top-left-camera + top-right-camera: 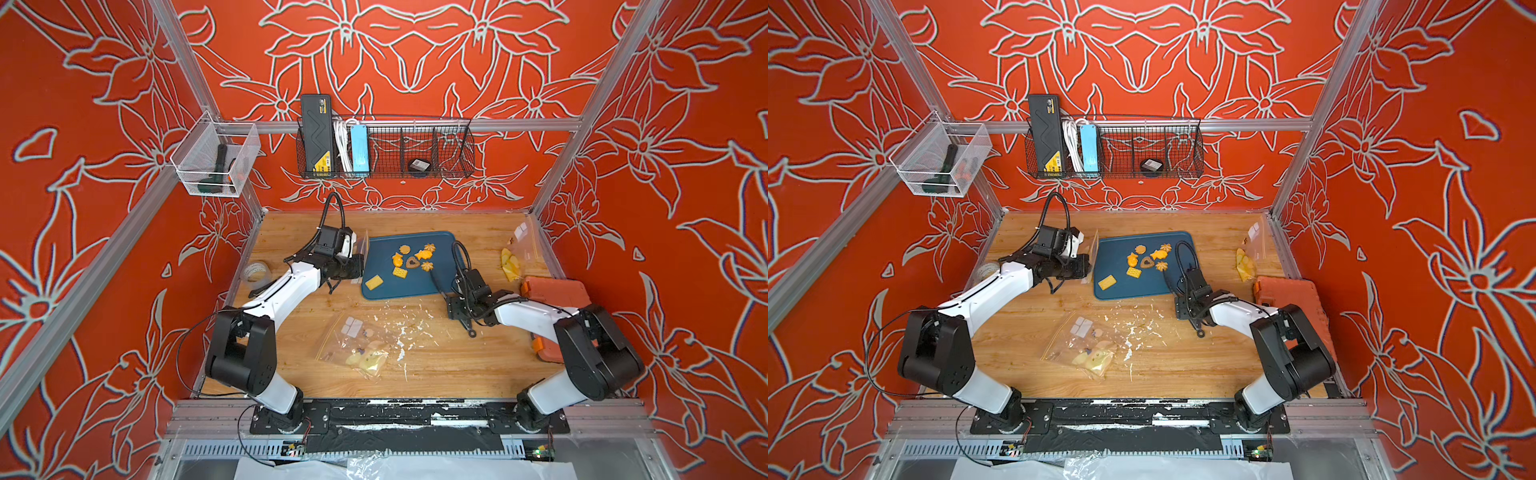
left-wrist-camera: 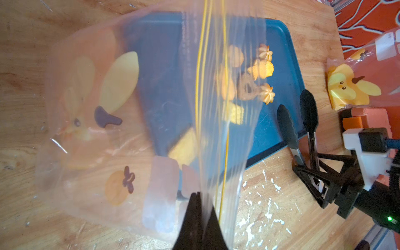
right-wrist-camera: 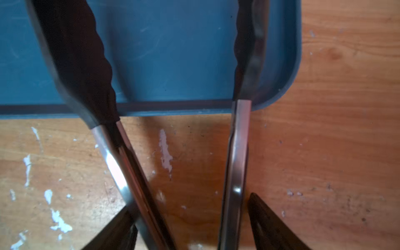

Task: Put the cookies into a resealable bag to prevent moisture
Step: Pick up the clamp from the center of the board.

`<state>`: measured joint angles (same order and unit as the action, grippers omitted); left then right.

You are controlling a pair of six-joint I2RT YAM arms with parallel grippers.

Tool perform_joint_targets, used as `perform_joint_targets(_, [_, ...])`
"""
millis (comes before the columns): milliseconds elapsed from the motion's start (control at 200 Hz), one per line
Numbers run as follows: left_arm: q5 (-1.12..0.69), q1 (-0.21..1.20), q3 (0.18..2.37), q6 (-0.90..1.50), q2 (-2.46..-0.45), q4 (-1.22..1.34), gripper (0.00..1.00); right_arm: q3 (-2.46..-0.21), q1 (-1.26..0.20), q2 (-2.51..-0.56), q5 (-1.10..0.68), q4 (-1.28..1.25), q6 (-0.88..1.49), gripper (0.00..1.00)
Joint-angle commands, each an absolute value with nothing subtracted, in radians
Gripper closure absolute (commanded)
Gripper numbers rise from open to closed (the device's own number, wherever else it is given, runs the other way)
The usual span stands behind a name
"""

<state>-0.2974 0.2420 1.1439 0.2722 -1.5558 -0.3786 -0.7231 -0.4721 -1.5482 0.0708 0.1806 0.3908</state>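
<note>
Several small yellow-orange and brown cookies (image 1: 411,259) (image 1: 1147,262) lie on a blue tray (image 1: 382,249) (image 1: 1113,249); a square one (image 1: 374,282) sits apart near its front left. My left gripper (image 1: 356,266) (image 2: 200,195) is shut on the rim of a clear resealable bag (image 1: 363,245) (image 2: 151,108), holding it upright at the tray's left edge. My right gripper (image 1: 456,306) (image 3: 190,205) is shut on metal tongs (image 1: 436,280) (image 3: 238,151). The tongs' black tips stand apart over the tray's front right part, with nothing between them. Some cookies (image 2: 264,69) show past the bag.
A second printed bag (image 1: 359,345) lies flat on the wood near the front. A third bag (image 1: 517,253) sits at the back right beside an orange case (image 1: 557,291). A tape roll (image 1: 257,272) lies behind my left arm. White flecks dot the table.
</note>
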Motion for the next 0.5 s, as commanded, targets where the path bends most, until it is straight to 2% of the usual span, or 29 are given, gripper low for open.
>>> perform_joint_targets(0, [-0.317, 0.236, 1.131, 0.251, -1.533, -0.361, 1.0, -0.732, -0.477, -1.588, 0.078, 0.211, 0.401, 0.25])
perform_joint_targets(265, [-0.314, 0.231, 1.129, 0.252, -1.528, -0.359, 1.0, -0.754, -0.477, -1.614, 0.074, 0.193, 0.393, 0.24])
perform_joint_targets(495, [-0.308, 0.225, 1.127, 0.254, -1.523, -0.357, 1.0, -0.724, -0.478, -1.522, 0.09, 0.208, 0.393, 0.35])
